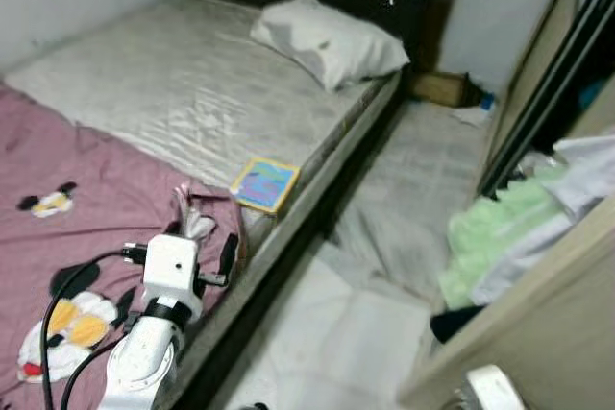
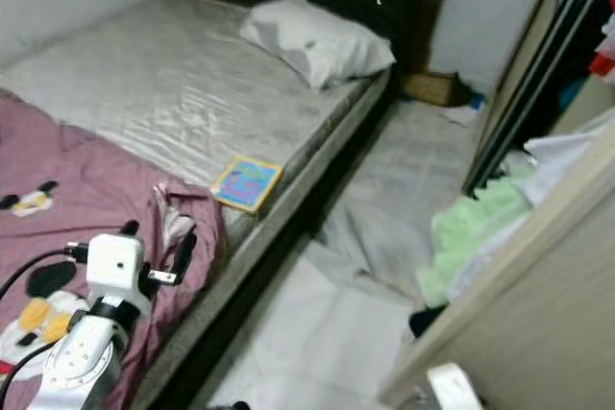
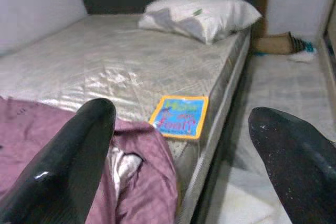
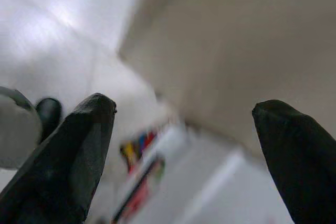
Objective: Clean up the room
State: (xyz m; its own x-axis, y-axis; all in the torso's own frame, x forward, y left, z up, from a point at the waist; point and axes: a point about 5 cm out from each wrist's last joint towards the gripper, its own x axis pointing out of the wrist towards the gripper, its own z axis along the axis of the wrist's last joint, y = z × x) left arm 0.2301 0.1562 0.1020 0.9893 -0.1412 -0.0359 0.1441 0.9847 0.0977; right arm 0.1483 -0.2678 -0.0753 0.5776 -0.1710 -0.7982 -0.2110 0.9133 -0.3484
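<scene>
A colourful picture book point(image 1: 264, 183) lies flat at the near edge of the bare grey mattress point(image 1: 173, 84). Beside it a bunched mauve blanket point(image 1: 86, 208) with cartoon mouse prints covers the bed's near part. My left gripper point(image 3: 182, 111) hovers open over the blanket's edge, pointing toward the book point(image 3: 180, 116), with nothing between its fingers. A white pillow point(image 1: 327, 40) rests at the dark headboard. My right gripper point(image 4: 185, 103) is open and empty, low over the pale floor beside a beige panel. A blurred colourful item point(image 4: 139, 182) lies beneath it.
A narrow floor strip runs between the bed and an open wardrobe point(image 1: 538, 324). Green and white clothes point(image 1: 500, 237) spill from its shelf. Pale tile point(image 1: 404, 208) covers the floor. A cardboard box point(image 1: 437, 88) stands at the far end.
</scene>
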